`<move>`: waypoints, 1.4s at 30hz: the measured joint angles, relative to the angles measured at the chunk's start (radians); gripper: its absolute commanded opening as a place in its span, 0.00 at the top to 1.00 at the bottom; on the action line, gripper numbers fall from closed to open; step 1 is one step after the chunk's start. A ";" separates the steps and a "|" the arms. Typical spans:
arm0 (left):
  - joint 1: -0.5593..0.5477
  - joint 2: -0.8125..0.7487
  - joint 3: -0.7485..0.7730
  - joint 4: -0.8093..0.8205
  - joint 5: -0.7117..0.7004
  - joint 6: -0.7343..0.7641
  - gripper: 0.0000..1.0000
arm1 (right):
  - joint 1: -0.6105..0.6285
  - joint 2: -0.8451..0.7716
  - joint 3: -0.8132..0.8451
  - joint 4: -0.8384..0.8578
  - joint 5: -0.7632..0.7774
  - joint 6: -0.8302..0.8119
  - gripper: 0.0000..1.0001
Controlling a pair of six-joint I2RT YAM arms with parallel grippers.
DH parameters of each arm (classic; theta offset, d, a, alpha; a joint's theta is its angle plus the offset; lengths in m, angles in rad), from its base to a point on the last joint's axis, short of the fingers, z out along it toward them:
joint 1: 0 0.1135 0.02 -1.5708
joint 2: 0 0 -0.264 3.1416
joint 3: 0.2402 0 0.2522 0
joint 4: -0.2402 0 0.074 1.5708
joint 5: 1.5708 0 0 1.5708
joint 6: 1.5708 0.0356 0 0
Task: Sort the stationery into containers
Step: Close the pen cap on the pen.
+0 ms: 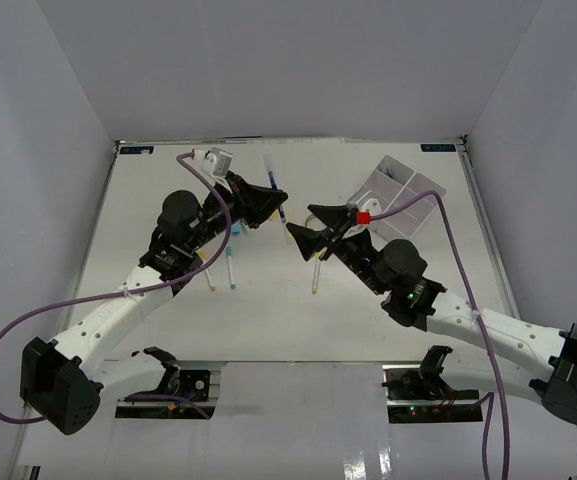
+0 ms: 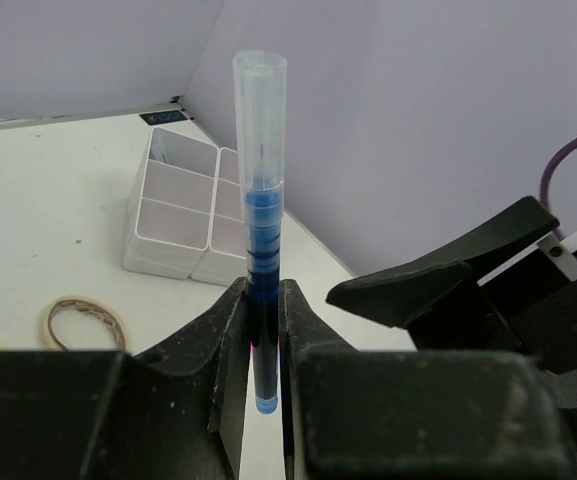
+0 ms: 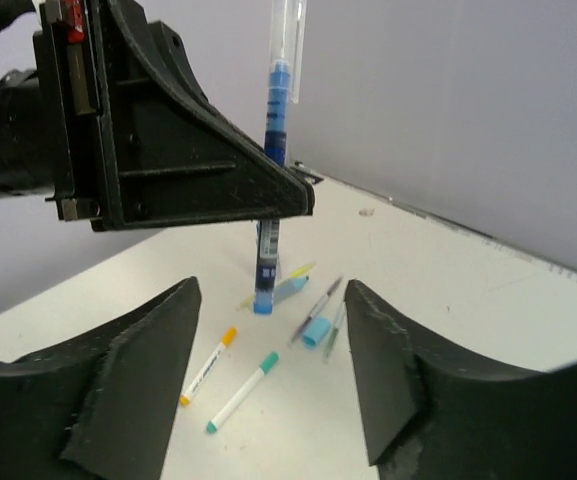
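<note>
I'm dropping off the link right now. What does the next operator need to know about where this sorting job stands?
Left gripper: shut on the blue pen, which it holds upright.
Right gripper: open and empty, facing that pen from close by.
Tray: at the far right of the table. The compartments seen from the left wrist look empty, except for something thin and bluish in a back one.
Loose on the table: roll of tape, orange-tipped marker, teal-tipped marker, and a few more pens beside them.
Done: at least one item is in the tray.
Left: the held pen goes into the tray, then every loose item.
</note>
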 measured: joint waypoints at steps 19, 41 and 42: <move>0.000 -0.026 -0.031 -0.130 0.172 0.380 1.00 | 0.000 -0.100 0.297 -0.574 0.069 0.020 0.10; -0.001 -0.069 -0.100 -0.171 0.069 0.461 1.00 | 0.000 0.289 0.794 -0.909 0.118 0.114 0.09; -0.001 -0.069 -0.100 -0.171 0.070 0.461 1.00 | 0.000 0.299 0.800 -0.917 0.121 0.118 0.10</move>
